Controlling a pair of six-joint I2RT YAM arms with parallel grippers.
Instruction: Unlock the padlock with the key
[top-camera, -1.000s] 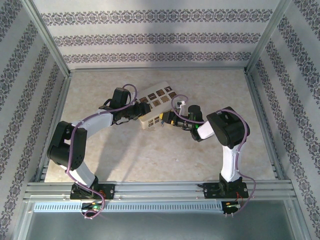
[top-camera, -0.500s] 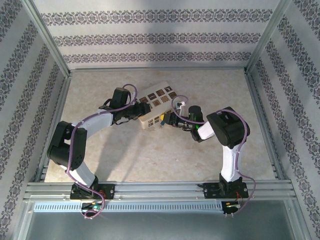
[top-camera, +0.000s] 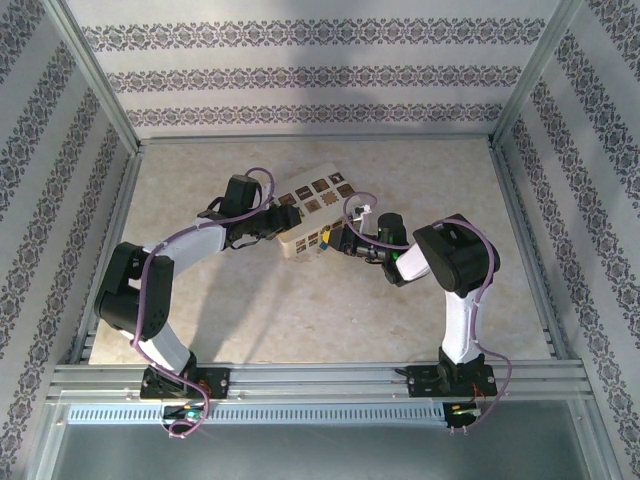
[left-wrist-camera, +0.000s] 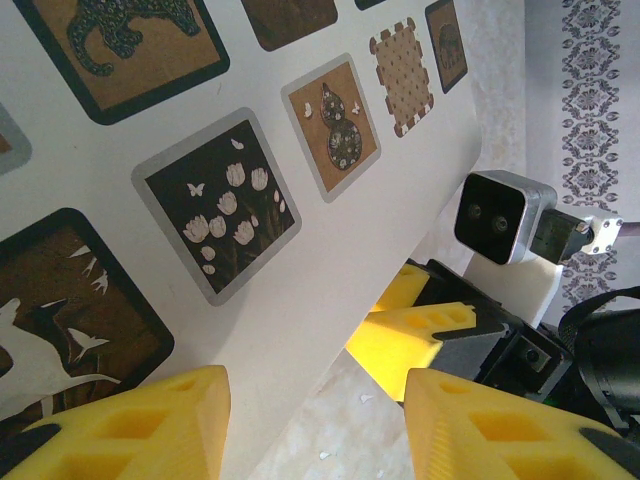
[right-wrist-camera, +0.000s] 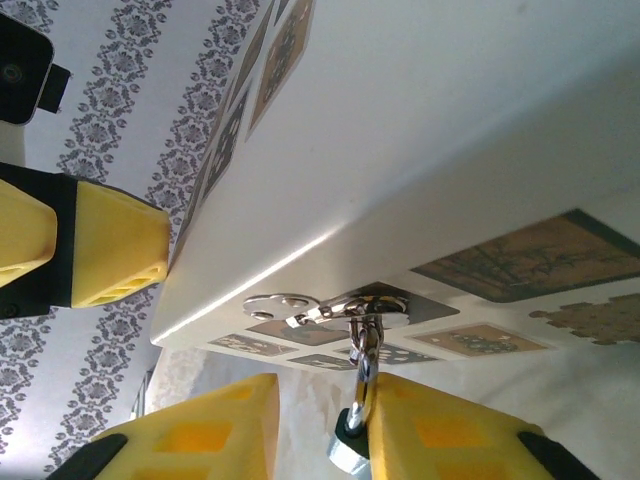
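The small silvery padlock (right-wrist-camera: 350, 447), dark-collared at its top, is hanging by its thin metal shackle (right-wrist-camera: 364, 372) from the hasp (right-wrist-camera: 328, 308) at the white box's (right-wrist-camera: 450, 120) edge, where the plain face is meeting the picture-tiled one.

Bright, even white light from overhead. The table (top-camera: 300, 320) is evenly lit, with only faint, soft-edged shadows beside the arms. The cage posts lean outward toward the corners of the top view. From the left wrist, the box (left-wrist-camera: 330, 250) prints are crisp, but the fingers (left-wrist-camera: 150, 420) of the left gripper (left-wrist-camera: 315, 395) are soft. From the right wrist, the box face is washed near white. The hasp (right-wrist-camera: 330, 305) glints, and the padlock (right-wrist-camera: 350, 450) and the right gripper (right-wrist-camera: 325, 400) are blurred.
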